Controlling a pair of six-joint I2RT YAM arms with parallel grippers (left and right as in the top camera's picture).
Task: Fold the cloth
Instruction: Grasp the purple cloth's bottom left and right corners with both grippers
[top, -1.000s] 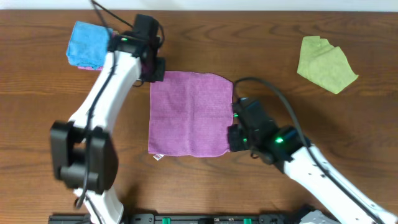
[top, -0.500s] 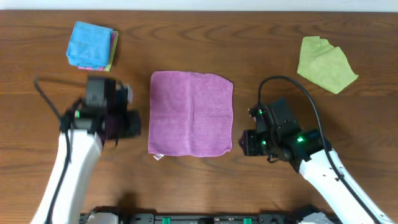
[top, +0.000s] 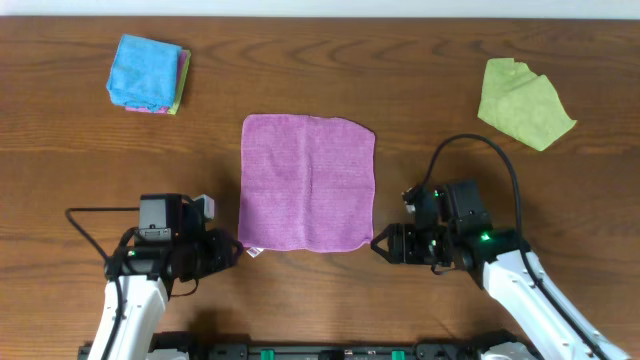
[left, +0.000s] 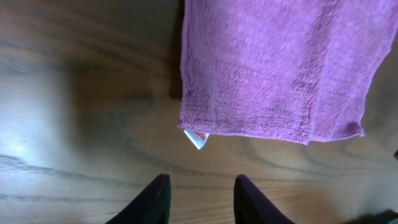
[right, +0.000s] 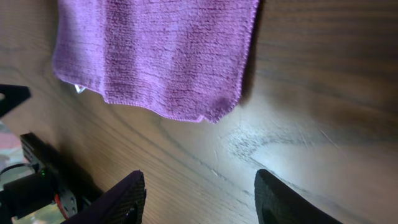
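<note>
left pincer (left: 201, 179) narrowly parted, empty | right pincer (right: 199, 174) wide, empty | cloth (top: 308, 182) flat between them, untouched

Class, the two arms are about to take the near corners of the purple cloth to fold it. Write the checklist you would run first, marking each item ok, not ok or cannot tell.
1. The purple microfibre square cloth lies flat and spread on the wooden table: ok.
2. The left gripper is open and empty: ok.
3. The right gripper is open and empty: ok.
4. The left gripper lines up with the corner bearing the small white tag, short of touching it: ok.
5. The right gripper faces the other near corner: ok.
6. The lime-green crumpled cloth and the bright blue folded cloth lie apart from the purple one: ok.
</note>
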